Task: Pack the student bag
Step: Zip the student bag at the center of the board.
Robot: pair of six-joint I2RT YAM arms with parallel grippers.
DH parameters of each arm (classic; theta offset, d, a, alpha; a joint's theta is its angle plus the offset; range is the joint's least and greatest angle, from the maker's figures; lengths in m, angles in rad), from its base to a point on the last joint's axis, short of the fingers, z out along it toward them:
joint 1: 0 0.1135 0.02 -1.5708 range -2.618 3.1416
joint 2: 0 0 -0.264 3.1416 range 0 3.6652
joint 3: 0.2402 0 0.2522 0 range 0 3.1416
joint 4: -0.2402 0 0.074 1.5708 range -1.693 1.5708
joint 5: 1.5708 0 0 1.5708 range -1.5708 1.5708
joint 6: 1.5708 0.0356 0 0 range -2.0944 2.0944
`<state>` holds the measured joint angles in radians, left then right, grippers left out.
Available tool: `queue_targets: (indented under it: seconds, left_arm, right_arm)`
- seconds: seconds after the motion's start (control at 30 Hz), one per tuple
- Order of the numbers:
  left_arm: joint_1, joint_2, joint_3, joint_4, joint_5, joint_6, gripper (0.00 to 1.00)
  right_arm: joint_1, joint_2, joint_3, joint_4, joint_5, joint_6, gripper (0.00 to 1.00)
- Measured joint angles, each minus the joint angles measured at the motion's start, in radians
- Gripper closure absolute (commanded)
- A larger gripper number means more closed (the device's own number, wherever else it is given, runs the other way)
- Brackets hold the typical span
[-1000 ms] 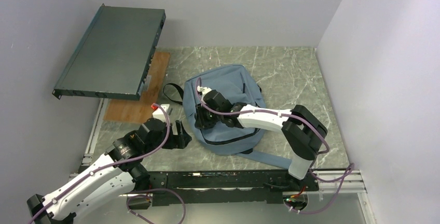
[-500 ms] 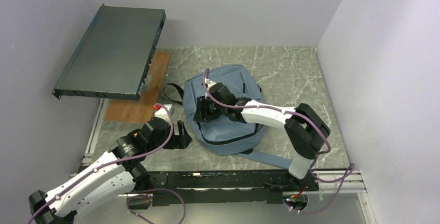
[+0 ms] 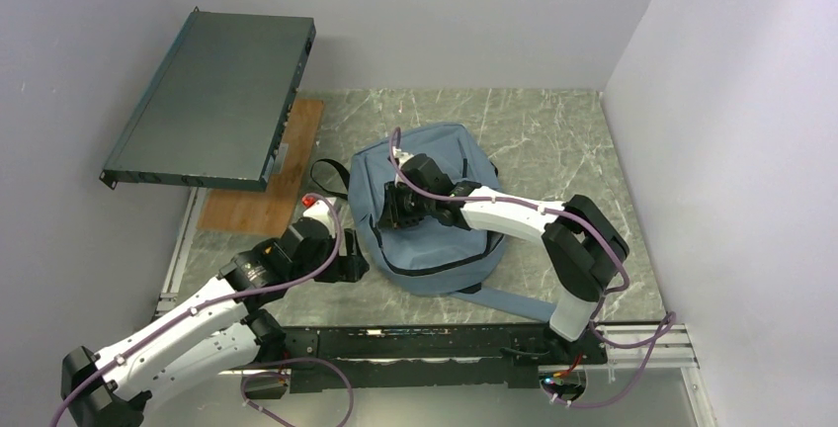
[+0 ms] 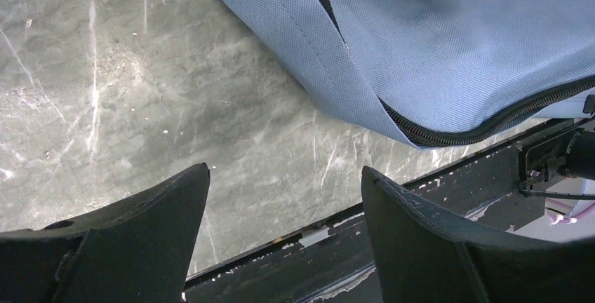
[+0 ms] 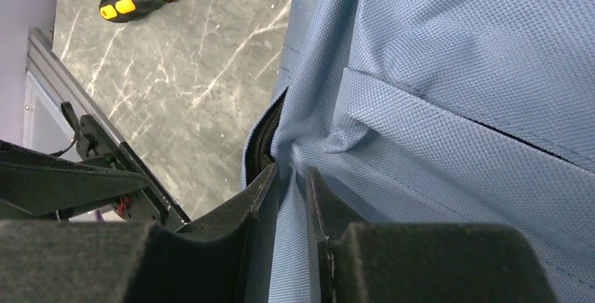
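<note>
The blue-grey student bag (image 3: 440, 165) lies flat in the middle of the table, with a dark zipper running round its front. My right gripper (image 3: 395, 214) is over the bag's left side. In the right wrist view it (image 5: 291, 173) is shut on a fold of the bag's fabric (image 5: 456, 71) right beside the zipper. My left gripper (image 3: 346, 267) is low over the table at the bag's near left edge. In the left wrist view it (image 4: 284, 177) is open and empty, with the bag's edge (image 4: 435, 71) just beyond its fingertips.
A dark flat metal case (image 3: 212, 96) leans at the far left above a wooden board (image 3: 262, 175). A black strap (image 3: 331, 175) lies left of the bag and a blue strap (image 3: 514, 300) trails toward the near edge. A black-and-yellow screwdriver (image 5: 133, 1) lies on the table left of the bag.
My right gripper has moved a little away from the near edge over the bag. My left gripper has barely moved.
</note>
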<state>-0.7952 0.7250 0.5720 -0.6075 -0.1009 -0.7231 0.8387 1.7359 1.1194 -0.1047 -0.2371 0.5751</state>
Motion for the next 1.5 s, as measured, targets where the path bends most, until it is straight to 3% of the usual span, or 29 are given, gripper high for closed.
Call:
queue_targets:
  seconds: [0.33, 0.57, 0.7, 0.9, 1.0, 1.03, 1.07, 1.1, 1.33, 1.5]
  left_arm:
    - [0.000, -0.024, 0.000, -0.003, 0.002, -0.002, 0.14]
    - [0.000, -0.065, -0.006, -0.002, 0.007, -0.015, 0.14]
    - [0.000, -0.087, -0.017, -0.002, 0.007, -0.024, 0.06]
    - [0.026, -0.056, -0.045, 0.038, 0.051, -0.064, 0.08]
    - [0.043, -0.017, -0.055, 0.059, 0.059, -0.107, 0.13]
    - [0.047, -0.014, -0.063, 0.064, 0.059, -0.120, 0.13]
    - [0.050, -0.018, -0.072, 0.064, 0.058, -0.137, 0.13]
    - [0.052, -0.027, -0.080, 0.061, 0.052, -0.156, 0.12]
    - [0.056, -0.118, -0.097, 0.027, -0.035, -0.308, 0.09]
    - [0.077, -0.035, -0.075, 0.008, -0.063, -0.366, 0.09]
  right_arm:
    - [0.005, 0.011, 0.000, 0.016, -0.034, 0.002, 0.73]
    - [0.019, 0.054, 0.000, 0.034, -0.034, 0.001, 0.79]
    - [0.028, 0.088, 0.008, 0.039, -0.037, 0.002, 0.70]
    - [0.042, 0.096, 0.016, 0.055, -0.061, 0.008, 0.66]
    - [0.050, 0.096, 0.016, 0.075, -0.071, 0.014, 0.76]
    - [0.052, 0.096, 0.016, 0.081, -0.074, 0.015, 0.82]
    - [0.053, 0.096, 0.014, 0.089, -0.078, 0.019, 0.96]
    - [0.055, 0.096, 0.014, 0.093, -0.080, 0.020, 1.00]
    - [0.068, 0.064, -0.028, 0.133, -0.053, 0.012, 1.00]
    - [0.074, -0.073, -0.160, 0.247, -0.095, 0.001, 1.00]
